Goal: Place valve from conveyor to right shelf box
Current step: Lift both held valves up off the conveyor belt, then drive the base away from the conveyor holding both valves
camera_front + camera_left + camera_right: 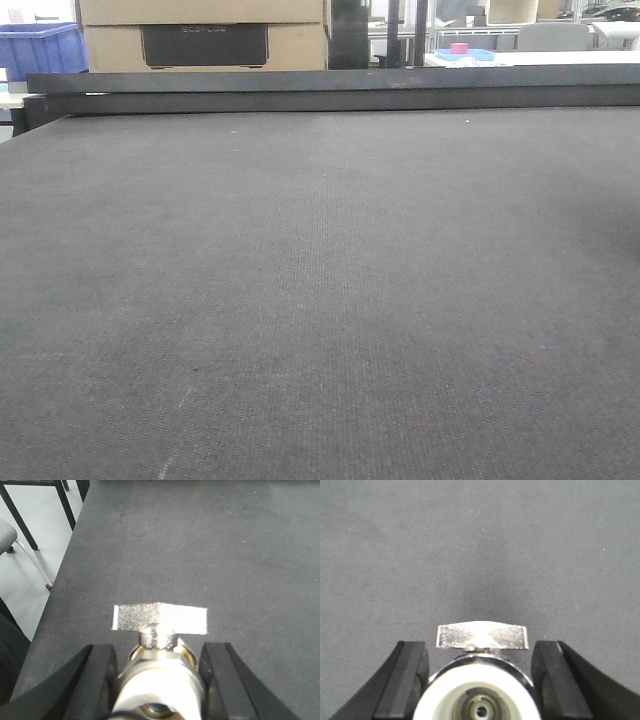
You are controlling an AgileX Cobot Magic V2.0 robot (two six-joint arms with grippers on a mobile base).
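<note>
**Status at the recorded moment**

1. Left end effector (pixel 159 652): the jaws were closed to the width of a valve body. Both black fingers (pixel 100 672) appeared to press against the sides of the first valve (pixel 160 672). This valve had a metallic body and a white end facing the camera. Its flat silver butterfly handle (pixel 159 618) sat crosswise just beyond the fingertips.

2. Right end effector (pixel 481 650): the jaws were in the same condition, narrowed onto the second valve (pixel 477 685), with one finger on each flank. Its silver handle (pixel 481 636) also lay crosswise, and its round white end faced the camera.

3. Both valves were over the conveyor worktop (pixel 320 300), a dark grey woven belt. It could not be determined whether either valve rested on the belt or was held clear of it. The first valve was near the belt's left edge, beyond which a pale floor (pixel 30 570) was visible.

4. In the front-facing view, a black rail (pixel 330 85) bordered the far side of the belt. A cardboard box (pixel 200 30) and a blue crate (pixel 40 50) stood behind it.
</note>
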